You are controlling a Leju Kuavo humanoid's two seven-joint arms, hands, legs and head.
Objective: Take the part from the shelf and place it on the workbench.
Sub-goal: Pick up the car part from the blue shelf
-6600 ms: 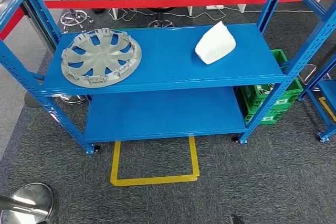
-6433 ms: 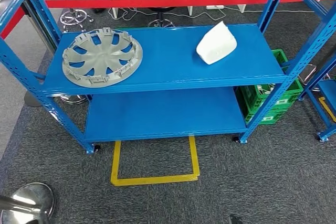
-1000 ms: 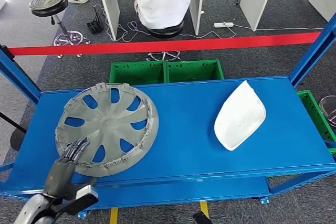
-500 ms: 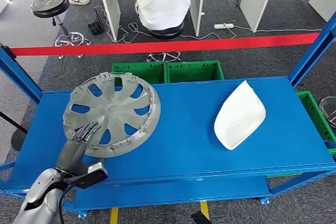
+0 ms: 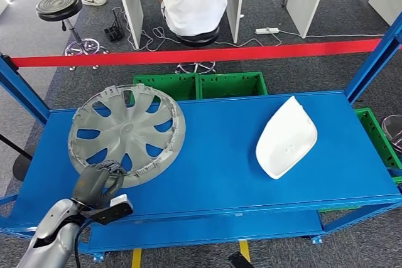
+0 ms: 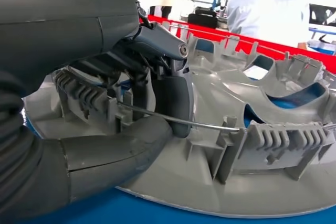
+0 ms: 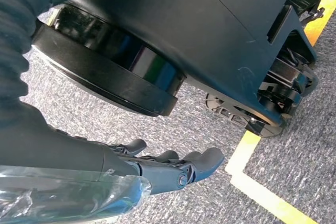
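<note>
Blue shelf (image 5: 227, 174) carries the grey wheel cover (image 5: 127, 133) lying flat at its left end, its near rim clamped in the left hand (image 5: 97, 183), while the right hand (image 7: 174, 169) hangs empty, fingers apart, near the floor.

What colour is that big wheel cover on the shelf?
The wheel cover is plain grey, clearest in the head view.
</note>
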